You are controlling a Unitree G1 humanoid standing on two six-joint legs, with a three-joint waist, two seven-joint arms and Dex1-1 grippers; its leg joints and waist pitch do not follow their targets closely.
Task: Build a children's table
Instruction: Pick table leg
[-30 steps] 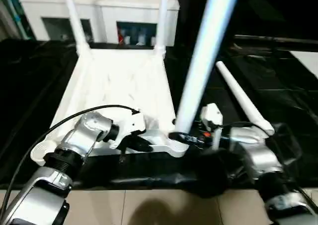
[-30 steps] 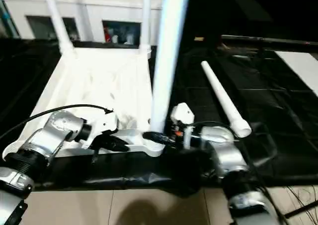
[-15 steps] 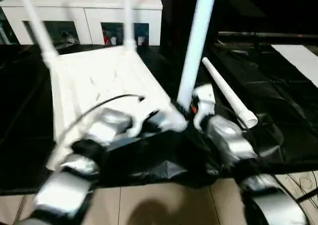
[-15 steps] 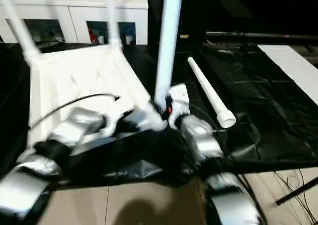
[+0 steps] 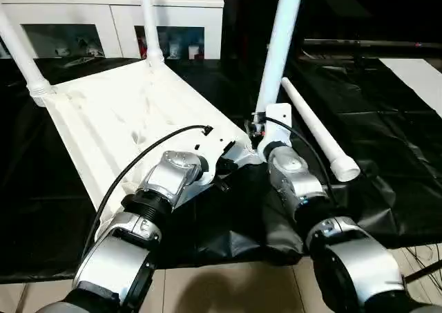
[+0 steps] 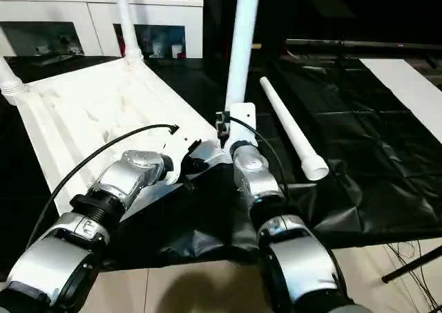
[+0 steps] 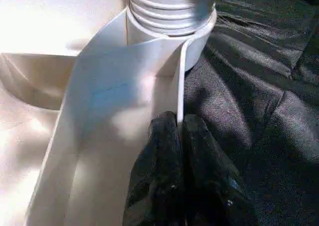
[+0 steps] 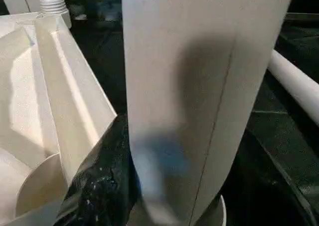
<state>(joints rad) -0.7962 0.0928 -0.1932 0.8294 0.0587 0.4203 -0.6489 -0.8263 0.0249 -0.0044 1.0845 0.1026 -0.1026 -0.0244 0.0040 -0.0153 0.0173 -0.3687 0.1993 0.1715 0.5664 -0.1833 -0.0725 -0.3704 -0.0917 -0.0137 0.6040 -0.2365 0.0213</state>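
White leg (image 5: 277, 47) in right jaws

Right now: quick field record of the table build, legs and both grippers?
tabletop: upside down on black sheeting
legs standing in sockets: three, two far, one near
spare leg: lying on the sheeting
left gripper: pinching the tabletop's side wall by the near socket
right gripper: around the near leg's base
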